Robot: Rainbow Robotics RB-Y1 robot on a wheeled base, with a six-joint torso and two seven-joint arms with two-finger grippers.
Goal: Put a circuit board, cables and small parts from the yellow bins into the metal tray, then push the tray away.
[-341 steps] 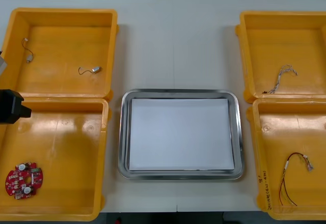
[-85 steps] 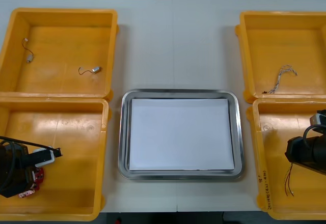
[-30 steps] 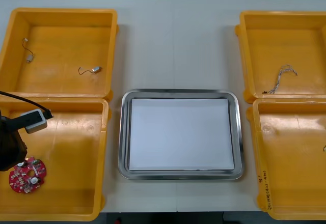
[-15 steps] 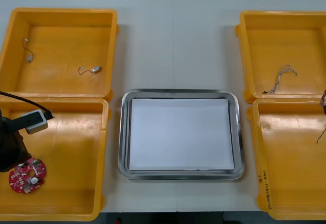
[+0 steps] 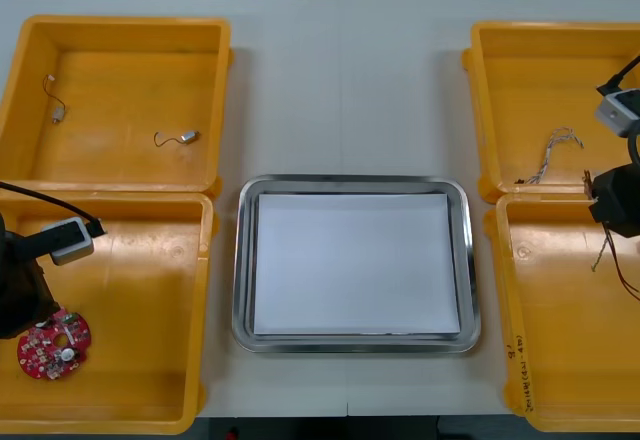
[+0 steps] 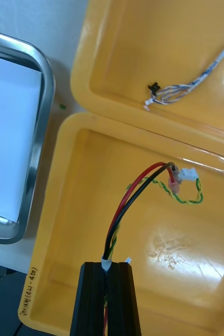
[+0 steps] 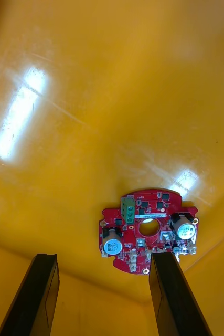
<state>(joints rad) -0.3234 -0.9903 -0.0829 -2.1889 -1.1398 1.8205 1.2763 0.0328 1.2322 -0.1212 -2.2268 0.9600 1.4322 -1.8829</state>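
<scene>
Since half a second ago the right gripper [image 6: 108,273] has moved to the right edge, between the two right bins. Its fingers pinch the red and yellow cable [image 6: 143,181], which hangs above the near right bin [image 5: 560,340]. Nearest us on the left, the left gripper [image 7: 104,260] hovers, fingers spread wide, over the round red circuit board [image 7: 148,228] in the near left bin [image 5: 140,340]. We see the metal tray [image 5: 244,260], white inside, between the bins. Farther off, small metal parts [image 5: 188,137] lie in the far left bin [image 5: 120,70], and a blue and white cable [image 5: 555,150] in the far right bin [image 5: 540,70].
</scene>
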